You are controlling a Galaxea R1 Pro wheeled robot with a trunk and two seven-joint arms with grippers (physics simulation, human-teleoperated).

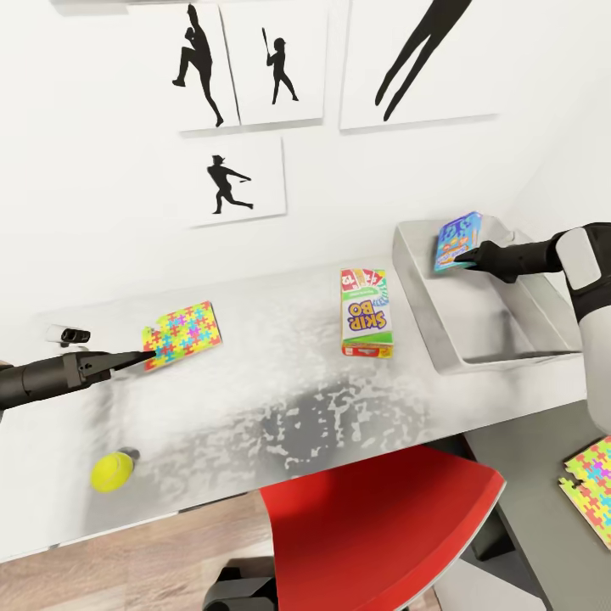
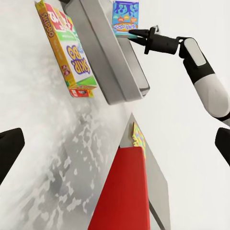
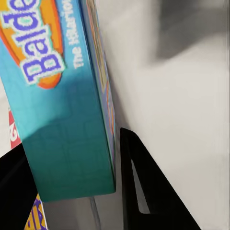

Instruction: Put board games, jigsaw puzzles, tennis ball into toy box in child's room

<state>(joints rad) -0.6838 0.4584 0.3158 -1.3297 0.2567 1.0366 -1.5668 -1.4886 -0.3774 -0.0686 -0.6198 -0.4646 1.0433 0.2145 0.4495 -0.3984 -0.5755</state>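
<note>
My right gripper (image 1: 469, 257) pinches the blue board game (image 1: 457, 241) between its fingers (image 3: 143, 191), held upright over the toy box (image 1: 509, 335); box interior looks bare. My left gripper (image 1: 146, 360), jaws spread, tip at the jigsaw puzzle (image 1: 182, 333). Skip-Bo box (image 1: 366, 311) mid-table, beside the toy box. Tennis ball (image 1: 111, 472) near table (image 1: 280, 407) front edge. Red chair (image 1: 373, 526) below. Second puzzle (image 1: 594, 488) lies off to the right.

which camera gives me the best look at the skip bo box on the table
The head view: the Skip-Bo box shows whole, lying flat on the table beside the toy box. The left wrist view shows it nearly whole but slanted. The right wrist view gives only a red sliver and a scrap of its lettering behind the blue game, too little to tell.
</note>
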